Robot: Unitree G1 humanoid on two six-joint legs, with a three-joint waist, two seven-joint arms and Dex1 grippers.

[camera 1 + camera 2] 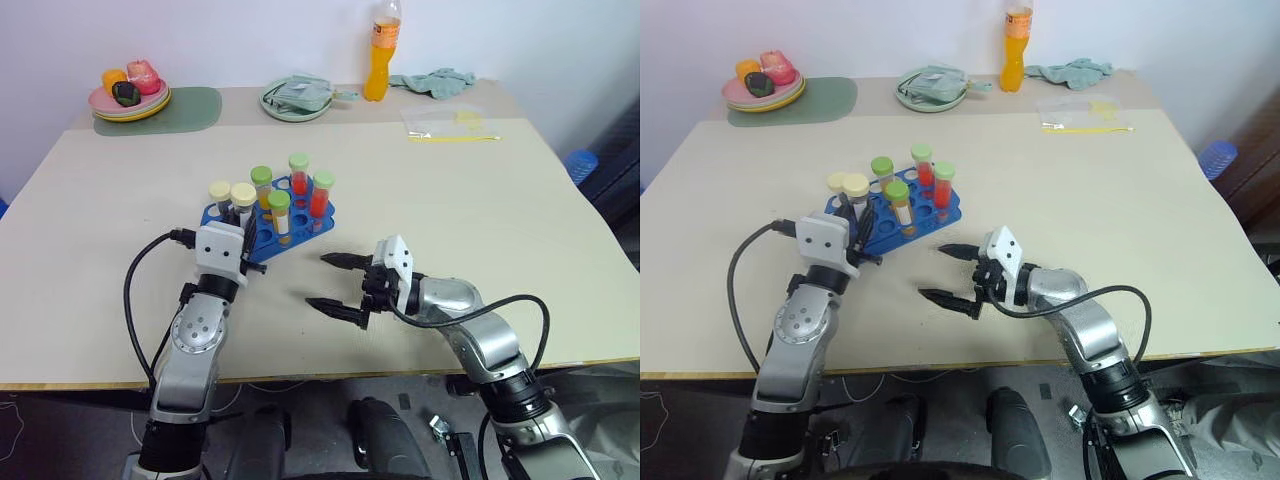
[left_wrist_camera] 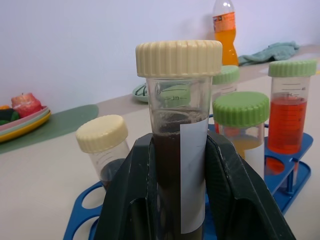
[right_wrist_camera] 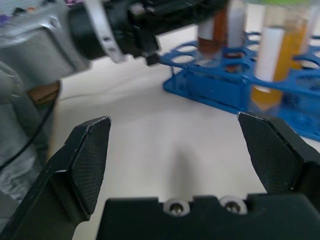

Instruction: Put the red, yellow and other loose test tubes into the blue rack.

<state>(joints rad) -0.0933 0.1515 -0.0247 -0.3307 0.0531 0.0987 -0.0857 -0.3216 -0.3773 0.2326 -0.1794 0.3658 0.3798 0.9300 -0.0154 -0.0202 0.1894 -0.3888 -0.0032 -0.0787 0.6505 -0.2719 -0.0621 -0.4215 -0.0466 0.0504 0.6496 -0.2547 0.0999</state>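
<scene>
Left wrist view is showing the left gripper (image 2: pixel 180 200) clamping a brown tube (image 2: pixel 176 145) between its black fingers (image 2: pixel 232 195), holding it upright by the body so the cream cap is sticking out on top, which looks like the right way to carry it if it's meant to slide straight down into a hole. From the head camera that gripper (image 1: pixel 238 225) is sitting at the near left corner of the rack (image 1: pixel 268 222), so I'm guessing it's either lowering the tube in or about to let go; can't tell if the bottom is seated yet. The rack is standing on the table (image 1: pixel 480 210), left of centre, bright blue with round holes, and it's already carrying another cream-capped tube (image 1: pixel 219 197) plus green-capped yellow tubes (image 1: pixel 279 214) and red tubes (image 1: pixel 321 194), all upright. Moving right, the right gripper (image 1: pixel 338 285) is hanging just off the rack's near right side with its fingers spread wide and nothing in them, probably waiting out of the way.
</scene>
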